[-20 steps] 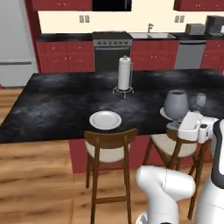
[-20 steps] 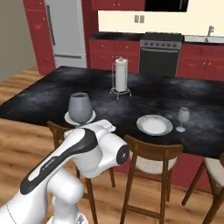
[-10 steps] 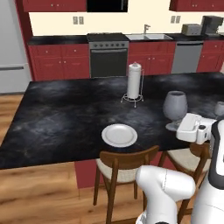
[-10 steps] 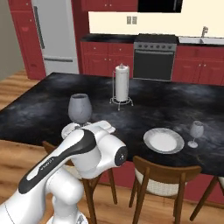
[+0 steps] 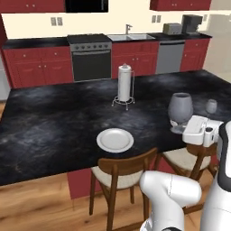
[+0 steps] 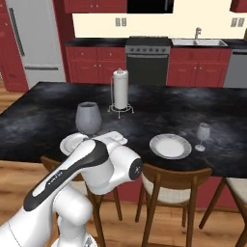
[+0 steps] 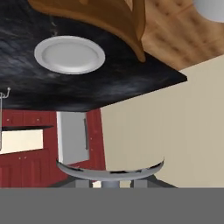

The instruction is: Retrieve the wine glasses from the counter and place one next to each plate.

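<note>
The base has driven on, so the island now sits closer and the roll [image 5: 124,82] has slid left of centre. Two glasses: one [image 5: 180,109] held in the gripper [image 5: 198,130] at left, one [image 6: 203,133] standing right of centre beside a plate [image 6: 170,145]. Two plates, the second [image 6: 71,143] under the held glass at left.

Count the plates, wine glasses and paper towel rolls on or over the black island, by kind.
Plates: 2
Wine glasses: 2
Paper-towel roll: 1
Total: 5

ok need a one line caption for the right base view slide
Robot arm carries one wine glass over the island; the other stands beside a white plate.
</note>
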